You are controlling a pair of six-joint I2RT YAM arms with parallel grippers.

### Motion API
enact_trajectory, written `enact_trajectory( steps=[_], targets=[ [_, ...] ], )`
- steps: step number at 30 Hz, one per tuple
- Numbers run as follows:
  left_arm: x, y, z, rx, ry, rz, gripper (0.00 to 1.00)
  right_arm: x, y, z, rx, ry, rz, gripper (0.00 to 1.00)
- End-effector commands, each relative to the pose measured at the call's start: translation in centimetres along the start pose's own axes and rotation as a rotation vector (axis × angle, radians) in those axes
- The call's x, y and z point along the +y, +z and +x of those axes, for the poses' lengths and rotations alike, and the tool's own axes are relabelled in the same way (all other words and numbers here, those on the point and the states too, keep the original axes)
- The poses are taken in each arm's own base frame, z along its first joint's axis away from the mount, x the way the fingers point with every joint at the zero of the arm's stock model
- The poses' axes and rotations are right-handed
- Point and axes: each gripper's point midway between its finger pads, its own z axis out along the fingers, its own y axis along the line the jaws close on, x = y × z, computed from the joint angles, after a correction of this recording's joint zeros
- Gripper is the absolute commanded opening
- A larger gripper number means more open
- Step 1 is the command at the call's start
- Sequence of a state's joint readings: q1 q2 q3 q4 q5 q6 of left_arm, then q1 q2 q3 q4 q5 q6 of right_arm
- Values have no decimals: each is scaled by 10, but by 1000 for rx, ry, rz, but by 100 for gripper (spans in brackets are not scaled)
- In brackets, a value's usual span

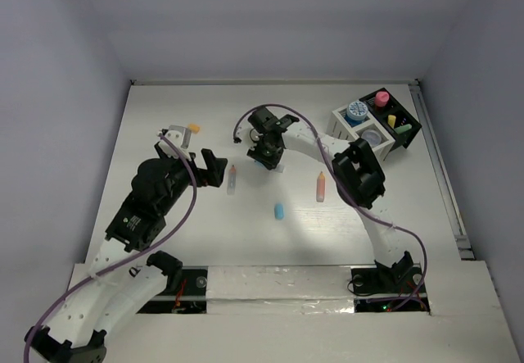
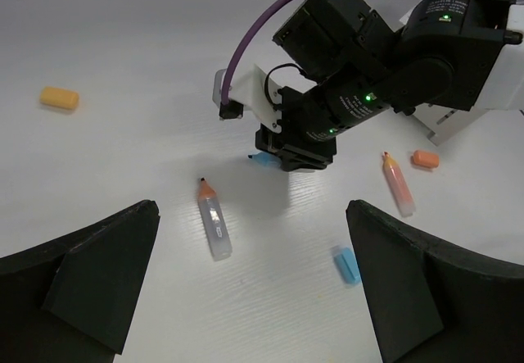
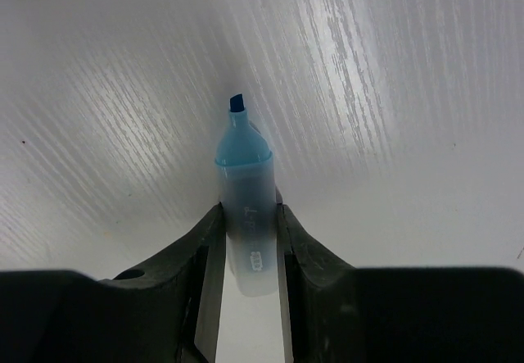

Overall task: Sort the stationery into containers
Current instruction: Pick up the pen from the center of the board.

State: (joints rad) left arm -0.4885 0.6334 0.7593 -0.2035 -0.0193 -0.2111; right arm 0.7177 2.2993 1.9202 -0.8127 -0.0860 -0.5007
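Mid-table, toward the far side: right gripper [image 3: 248,220] clenched on a translucent blue chisel-tip plastic highlighter [image 3: 243,146], down at the white tabletop [image 3: 368,93]. Left gripper [image 2: 252,215] spread wide, empty, to its left.

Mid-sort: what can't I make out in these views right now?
Top view: the right arm covers the blue highlighter; contents of the organizer too small to name.
Left wrist view: the right arm hides most of the organizer; the bottom edge cuts off the left pincer.
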Motion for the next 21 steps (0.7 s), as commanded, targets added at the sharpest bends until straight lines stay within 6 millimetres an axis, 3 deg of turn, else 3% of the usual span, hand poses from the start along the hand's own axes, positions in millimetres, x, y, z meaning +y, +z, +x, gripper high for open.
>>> enact_trajectory(
  steps=[1,3,4,6,7,8,10,11,13,14,16,18,19,21],
  targets=[
    [-4,1,-11,-34,-4,19,99,0,4,-8,-78,67,1,0],
    [-10,5,-4,-2,-2,53,99,-13,0,-15,-130,125,58,0],
    [-16,6,-2,13,-6,87,99,-21,-16,-34,-217,132,98,0],
    [-22,10,3,36,-23,116,99,-27,-29,-36,-272,215,135,0],
    [-27,10,4,42,-53,138,99,-32,-57,-49,-346,232,168,0],
    [-29,12,3,33,-70,146,99,-36,-71,-61,-419,276,188,0],
    [-33,13,2,33,-100,159,99,-39,-90,-59,-477,360,243,0],
    [-35,16,1,33,-129,160,99,-42,-123,-73,-576,389,260,0],
    [-42,17,1,39,-167,190,99,-33,-137,-74,-646,468,232,0],
    [-48,19,1,30,-191,227,99,-28,-161,-81,-719,542,207,0],
    [-62,20,2,33,-229,306,99,-12,-166,-79,-758,588,129,0],
    [-70,26,4,25,-291,345,99,-1,-188,-87,-845,649,60,0],
    [-72,29,5,12,-307,365,98,5,-189,-87,-865,657,31,0],
    [-77,37,11,26,-349,376,88,14,-211,-94,-948,699,-31,0]
  ],
)
